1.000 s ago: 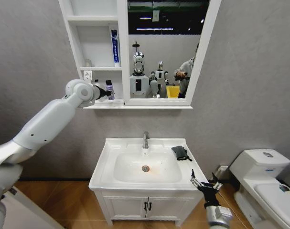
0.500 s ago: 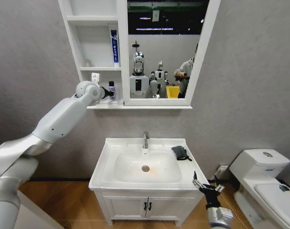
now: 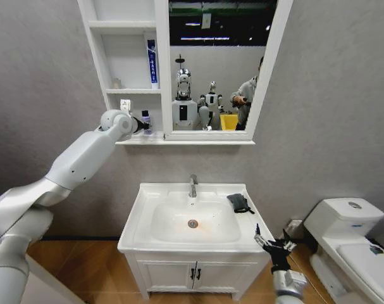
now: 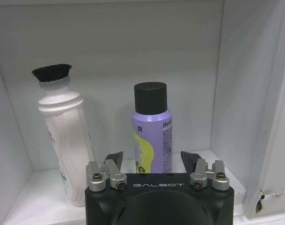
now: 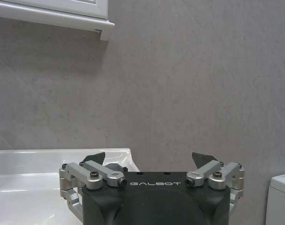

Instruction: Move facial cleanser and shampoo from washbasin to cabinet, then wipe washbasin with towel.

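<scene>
Since a second ago your left arm has swung down and in toward the cabinet [image 3: 123, 76], and it is still moving as its fingers open, so you can read this as the placing move still under way; your left gripper [image 3: 140, 124] sits at the mouth of the lowest shelf with its fingers spread apart and nothing between them; in the left wrist view the purple shampoo bottle [image 4: 151, 127] stands upright on that shelf, straight ahead of the left gripper [image 4: 152, 159] and between its open fingers but not clamped, with daylight on both sides of the bottle; beside it, nearer the shelf's side wall, stands the white facial cleanser [image 4: 67, 136], also upright, apart from the shampoo; that suggests both bottles are now in the cabinet and only the wiping is left after this move; moving right, the washbasin [image 3: 147, 209] carries no bottles, and the dark towel [image 3: 239, 202] lies on its rim to the right of the tap [image 3: 192, 185], untouched; farther right and lower, your right gripper [image 3: 272, 243] hangs just off the washbasin's front right corner with its fingers apart and empty, below the towel and well short of it, so you would judge the towel pick not yet begun.
</scene>
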Tool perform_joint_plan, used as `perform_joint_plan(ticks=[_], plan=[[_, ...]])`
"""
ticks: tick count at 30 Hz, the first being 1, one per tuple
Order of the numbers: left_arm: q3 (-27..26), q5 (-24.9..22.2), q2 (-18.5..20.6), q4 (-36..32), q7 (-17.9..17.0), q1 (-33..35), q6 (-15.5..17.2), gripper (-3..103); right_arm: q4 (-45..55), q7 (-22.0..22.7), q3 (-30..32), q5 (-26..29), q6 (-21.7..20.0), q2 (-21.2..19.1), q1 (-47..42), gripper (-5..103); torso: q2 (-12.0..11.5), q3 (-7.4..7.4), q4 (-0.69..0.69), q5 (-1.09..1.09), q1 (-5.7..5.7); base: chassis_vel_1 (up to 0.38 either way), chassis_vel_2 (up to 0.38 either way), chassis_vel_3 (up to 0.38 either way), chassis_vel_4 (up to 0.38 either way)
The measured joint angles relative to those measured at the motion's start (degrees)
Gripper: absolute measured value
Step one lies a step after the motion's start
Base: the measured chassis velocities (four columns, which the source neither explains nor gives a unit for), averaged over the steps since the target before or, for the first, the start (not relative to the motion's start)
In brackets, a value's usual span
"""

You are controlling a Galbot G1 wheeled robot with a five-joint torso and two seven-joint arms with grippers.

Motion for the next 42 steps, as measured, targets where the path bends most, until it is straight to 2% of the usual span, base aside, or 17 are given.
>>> perform_joint_plan(ticks=[2, 4, 7, 12, 15, 16, 18, 19, 22, 23, 25, 26, 29, 30, 32, 35, 42], plan=[[-1.50, -0.19, 2.42, -3.94, -0.76, 1.94, 0.00, 84, 0.22, -0.02, 0.11, 0.05, 0.01, 0.03, -0.21, 100, 0.00, 0.00, -0.01, 0.01, 0.00, 0.000, 0.000, 0.000, 0.000], [-2.34, -0.31, 4.05, -6.23, -0.98, 3.12, 0.00, 84, 0.32, -0.02, 0.17, 0.07, 0.02, 0.03, -0.29, 100, 0.00, 0.00, 0.01, 0.00, 0.00, 0.000, 0.000, 0.000, 0.000], [-7.95, -0.73, 11.48, -15.84, -0.58, 9.97, -2.12, 98, 1.03, 0.06, 0.22, 0.51, -0.83, 0.01, -0.81, 100, 0.01, -0.01, 0.03, -0.01, 0.00, 0.000, 0.000, 0.000, 0.000], [-15.55, 1.61, 17.86, -26.71, 1.12, 20.40, -6.73, 100, 1.68, 0.43, 0.00, 1.15, -1.40, 0.05, -1.25, 100, 0.01, -0.01, 0.05, -0.03, 0.00, 0.000, 0.000, 0.000, 0.000], [-26.31, 3.98, 23.37, -40.45, 2.34, 38.03, -14.74, 100, 2.23, -0.05, -0.05, 1.14, -1.17, 0.10, -1.95, 100, 0.02, -0.02, 0.02, 0.01, -0.02, 0.000, 0.000, 0.000, 0.000], [-26.31, 3.98, 23.37, -40.45, 2.34, 38.03, -14.74, 100, 2.23, -0.05, -0.05, 1.14, -1.17, 0.10, -1.95, 100, 0.02, -0.02, 0.02, 0.01, -0.02, 0.000, 0.000, 0.000, 0.000], [-38.80, 9.91, 23.94, -48.13, 3.94, 55.73, -19.73, 100, 2.59, -0.64, -0.13, 0.99, -0.86, 0.22, -2.65, 100, 0.02, -0.02, 0.00, -0.02, -0.02, 0.000, 0.000, 0.000, 0.000], [-38.80, 9.91, 23.94, -48.13, 3.94, 55.73, -19.73, 100, 2.59, -0.64, -0.13, 0.99, -0.86, 0.22, -2.65, 100, 0.02, -0.02, 0.00, -0.02, -0.02, 0.000, 0.000, 0.000, 0.000], [-53.36, 19.30, 21.16, -53.88, 7.23, 79.05, -21.85, 100, 3.12, -1.42, -0.13, 0.12, -0.47, 0.15, -3.37, 100, 0.02, -0.01, 0.00, -0.03, -0.02, 0.000, 0.000, 0.000, 0.000], [-53.36, 19.30, 21.16, -53.88, 7.23, 79.05, -21.85, 100, 3.12, -1.42, -0.13, 0.12, -0.47, 0.15, -3.37, 100, 0.02, -0.01, 0.00, -0.03, -0.02, 0.000, 0.000, 0.000, 0.000], [-63.14, 25.15, 16.64, -56.66, 9.50, 94.51, -23.09, 100, 3.59, -1.49, -0.05, 0.09, -0.55, 0.00, -3.39, 100, 0.02, -0.02, 0.01, 0.02, -0.02, 0.000, 0.000, 0.000, 0.000], [-63.14, 25.15, 16.64, -56.66, 9.50, 94.51, -23.09, 100, 3.59, -1.49, -0.05, 0.09, -0.55, 0.00, -3.39, 100, 0.02, -0.02, 0.01, 0.02, -0.02, 0.000, 0.000, 0.000, 0.000], [-71.84, 34.65, 6.16, -58.65, 14.07, 110.71, -24.71, 100, 4.44, -1.50, 0.27, 0.32, -1.39, -0.60, -3.93, 100, 0.02, -0.02, 0.04, 0.00, -0.02, 0.000, 0.000, 0.000, 0.000], [-71.84, 34.65, 6.16, -58.65, 14.07, 110.71, -24.71, 100, 4.44, -1.50, 0.27, 0.32, -1.39, -0.60, -3.93, 100, 0.02, -0.02, 0.04, 0.00, -0.02, 0.000, 0.000, 0.000, 0.000], [-74.00, 39.46, -1.25, -59.86, 17.19, 117.12, -25.64, 100, 5.02, -1.51, 0.62, 0.82, -1.63, -1.27, -4.02, 100, 0.02, -0.02, 0.05, -0.01, -0.03, 0.000, 0.000, 0.000, 0.000], [-74.63, 41.80, -5.95, -61.54, 18.97, 120.43, -26.19, 100, 5.72, -1.52, 0.75, 1.32, -1.87, -1.93, -4.02, 100, 0.02, -0.01, 0.02, 0.01, -0.02, 0.000, 0.000, 0.000, 0.000], [-75.25, 43.77, -13.43, -66.53, 20.11, 123.70, -26.16, 100, 7.66, -2.04, 0.29, 3.31, -2.73, -2.92, -4.08, 100, 0.01, 0.00, 0.00, 0.02, 0.00, 0.000, 0.000, 0.000, 0.000]])
